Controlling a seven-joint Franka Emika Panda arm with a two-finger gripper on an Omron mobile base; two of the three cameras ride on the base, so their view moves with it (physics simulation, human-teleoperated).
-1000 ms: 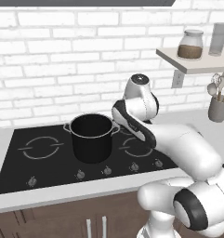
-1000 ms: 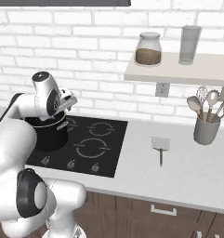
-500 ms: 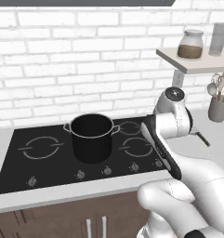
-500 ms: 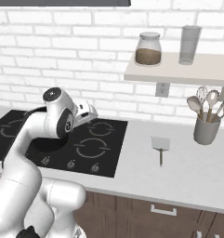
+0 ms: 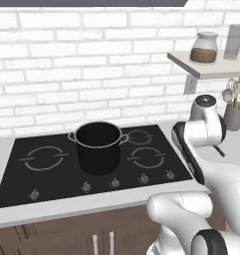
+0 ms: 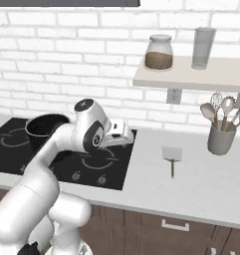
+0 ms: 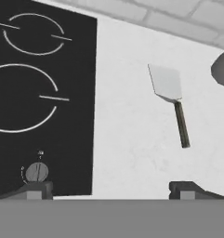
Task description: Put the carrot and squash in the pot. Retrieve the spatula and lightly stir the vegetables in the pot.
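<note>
pot (image 5: 98, 147): black, silvery rim and handles | cooktop (image 5: 42, 174): black, thin white burner rings | spatula (image 6: 172, 158): pale grey blade, dark brown handle | counter (image 6: 211, 180): off-white | wall (image 5: 81, 69): white brick | jar (image 6: 158, 52): clear glass, brown contents | utensil crock (image 6: 221, 141): grey

My left base view looks forward and down from behind the arm, centred on the cooktop (image 5: 52, 164); my right one takes in the counter (image 6: 206, 184) and shelf (image 6: 191, 77). Both share the cooktop. My hand view looks down close on the spatula (image 7: 171, 100).
</note>
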